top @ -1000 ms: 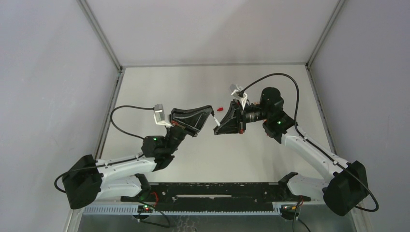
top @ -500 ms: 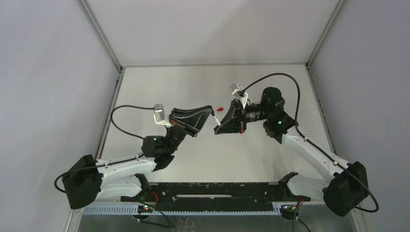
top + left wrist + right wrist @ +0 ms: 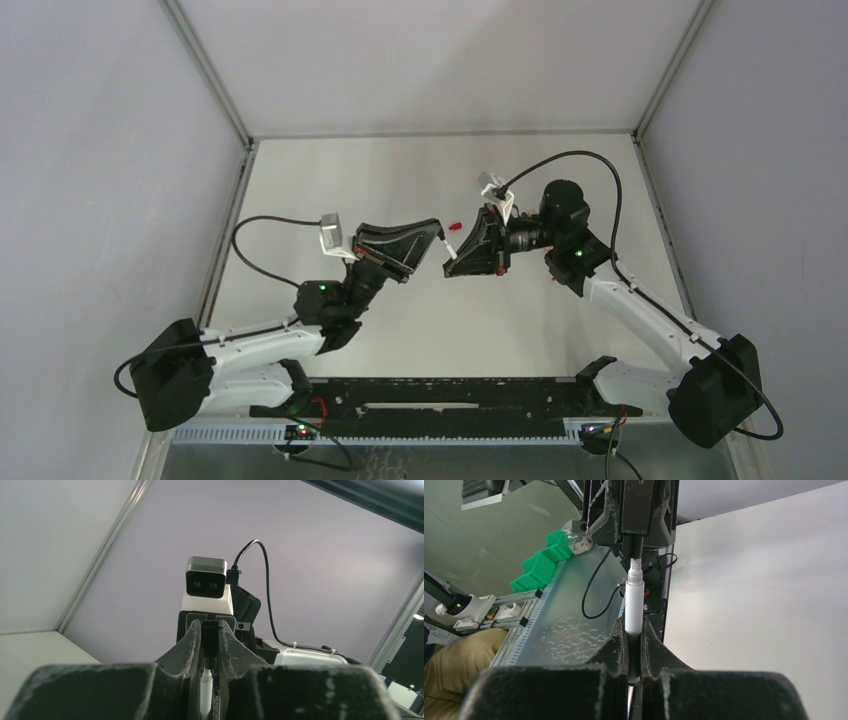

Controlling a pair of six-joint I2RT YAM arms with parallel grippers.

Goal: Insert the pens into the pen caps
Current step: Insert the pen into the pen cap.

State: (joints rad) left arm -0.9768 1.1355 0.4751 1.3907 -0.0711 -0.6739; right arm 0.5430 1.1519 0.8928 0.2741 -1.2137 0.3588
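Observation:
My right gripper (image 3: 448, 266) is shut on a white pen (image 3: 634, 605) and holds it above the table. The barrel sticks out past the fingertips (image 3: 620, 632). My left gripper (image 3: 436, 236) faces it, shut on a black cap (image 3: 634, 542). The pen's narrow tip meets the cap's mouth. In the left wrist view the cap (image 3: 218, 642) sits between my fingers (image 3: 195, 640), with the pen (image 3: 206, 692) showing in the gap below it. A red cap (image 3: 453, 227) lies on the table just beyond both grippers. Other red pieces are partly hidden under my right arm.
The right wrist camera (image 3: 205, 577) and its cable face the left wrist view. Green bins (image 3: 541, 560) stand off the table. A black rail (image 3: 440, 400) runs along the near edge. Grey walls enclose the table (image 3: 420, 330) on three sides.
The left arm has edged very slightly to the right. Both grippers keep their hold, with the pen and cap still tip to mouth.

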